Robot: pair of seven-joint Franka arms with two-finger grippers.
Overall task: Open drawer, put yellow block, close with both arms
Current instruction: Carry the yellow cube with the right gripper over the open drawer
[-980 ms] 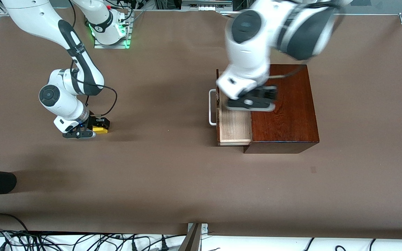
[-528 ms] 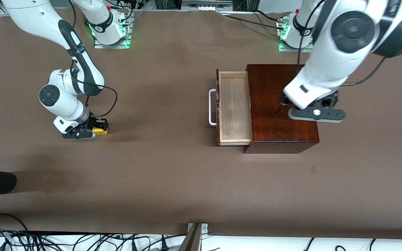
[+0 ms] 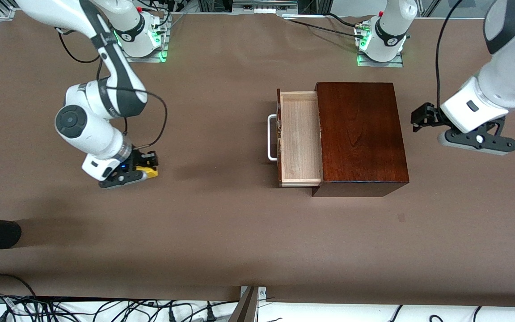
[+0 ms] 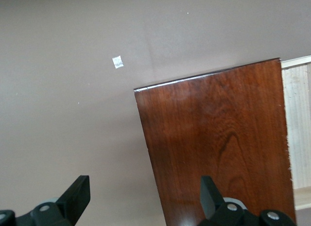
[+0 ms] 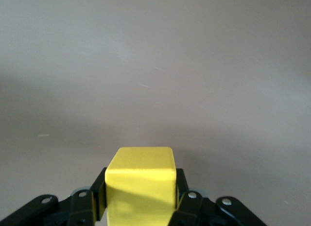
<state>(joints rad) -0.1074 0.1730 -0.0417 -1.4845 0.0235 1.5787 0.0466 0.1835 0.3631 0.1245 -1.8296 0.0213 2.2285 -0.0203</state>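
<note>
Toward the right arm's end of the bench (image 3: 221,232), right gripper (image 3: 143,170) is clamping the yellow block (image 3: 150,170), arm bent down; left gripper (image 3: 423,118) is hanging beside the box (image 3: 360,134), fingers (image 4: 77,197) spread wide.

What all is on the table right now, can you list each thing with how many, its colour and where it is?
box: one, dark reddish-brown wood, toward the left arm's end of the table.
drawer: one, pale wood with a white loop handle, pulled out of the box toward the right arm's end, nothing in it.
yellow block: one, bright yellow, toward the right arm's end, gripped by the right pincer.
table: one, brown cover.
cables: many, black, along the table edge nearest the camera.
right pincer: black, shut on the yellow block.
left pincer: black, open, over the table beside the box, holding nothing.
</note>
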